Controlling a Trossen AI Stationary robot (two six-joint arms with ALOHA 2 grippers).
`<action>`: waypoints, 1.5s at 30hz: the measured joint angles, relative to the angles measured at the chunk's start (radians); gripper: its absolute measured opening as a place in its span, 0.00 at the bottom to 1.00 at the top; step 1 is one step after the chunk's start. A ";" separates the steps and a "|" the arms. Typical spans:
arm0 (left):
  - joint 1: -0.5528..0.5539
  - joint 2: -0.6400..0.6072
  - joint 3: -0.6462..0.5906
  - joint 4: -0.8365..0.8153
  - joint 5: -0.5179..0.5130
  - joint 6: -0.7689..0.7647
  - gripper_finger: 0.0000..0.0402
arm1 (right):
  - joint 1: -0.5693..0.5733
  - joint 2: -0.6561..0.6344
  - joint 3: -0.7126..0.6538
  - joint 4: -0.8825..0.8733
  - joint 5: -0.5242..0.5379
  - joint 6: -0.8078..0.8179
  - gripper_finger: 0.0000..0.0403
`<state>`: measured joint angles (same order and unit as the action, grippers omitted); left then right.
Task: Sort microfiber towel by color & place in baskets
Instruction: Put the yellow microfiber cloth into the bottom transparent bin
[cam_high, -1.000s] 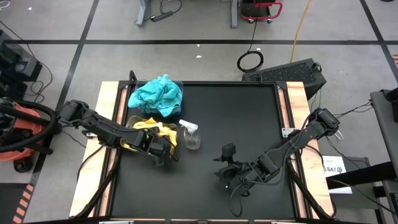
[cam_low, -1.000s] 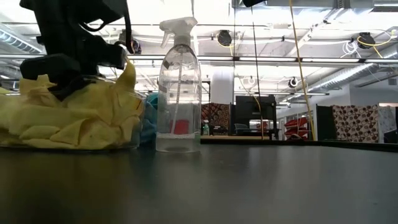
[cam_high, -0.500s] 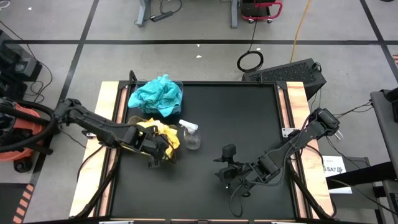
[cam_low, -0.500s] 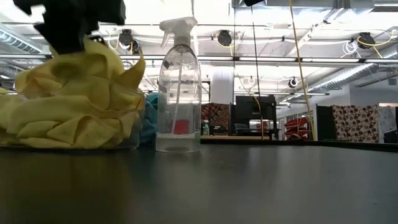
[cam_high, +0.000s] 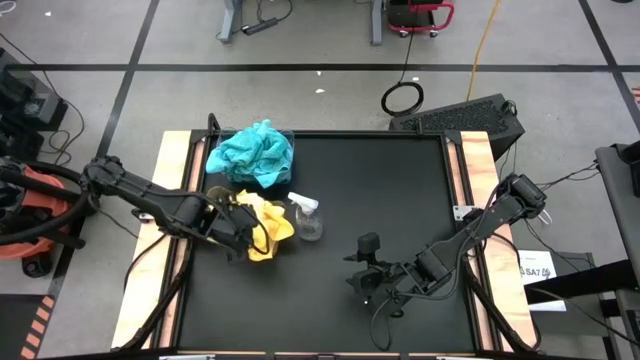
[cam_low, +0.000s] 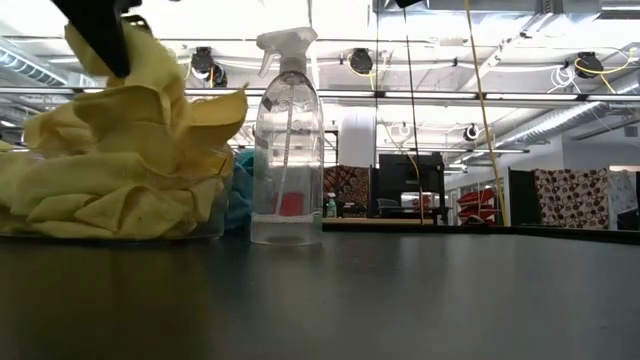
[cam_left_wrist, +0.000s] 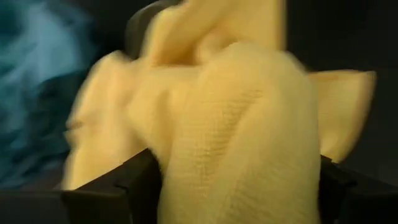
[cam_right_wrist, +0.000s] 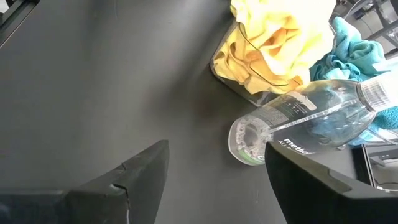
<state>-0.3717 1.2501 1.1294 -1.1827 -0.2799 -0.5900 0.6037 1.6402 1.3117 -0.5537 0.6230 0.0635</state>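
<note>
**Yellow towels heaped in the nearer tub, left claw holding one, right claw with nothing held**

The black rectangular table top (cam_high: 400, 200) filled the centre of the high view. At its upper left edge stood a clear plastic tub (cam_high: 290, 140) full of crumpled teal-blue microfiber towels (cam_high: 252, 152). Just below it in the frame, a second clear tub (cam_low: 222, 190) held a heap of bright yellow microfiber towels (cam_high: 264, 222), which rose above its rim. The left gripper (cam_high: 237, 232) was at the left side of this heap. In the left wrist view yellow cloth lay between its spread fingers (cam_left_wrist: 134, 183), and they gripped it. The right gripper (cam_high: 362, 280) waited low on the table, in the lower middle of the frame, its fingers (cam_right_wrist: 146, 171) wide apart and empty. A small clear spray bottle (cam_high: 308, 220) stood upright just right of the yellow heap.
</note>
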 joint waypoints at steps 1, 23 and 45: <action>0.000 0.000 0.000 -0.031 -0.024 -0.013 0.68 | 0.000 0.000 0.000 0.000 0.000 0.000 0.64; -0.078 -0.027 -0.150 0.263 -0.345 -0.053 0.68 | 0.018 0.000 0.000 0.006 0.000 0.008 0.64; -0.139 -0.178 -0.202 0.310 -0.227 0.035 0.68 | -0.174 0.309 -0.002 0.881 -0.047 -0.430 0.58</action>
<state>-0.5110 1.0721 0.9273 -0.8728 -0.5074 -0.5555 0.4301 1.9488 1.3102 0.3273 0.5761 -0.3668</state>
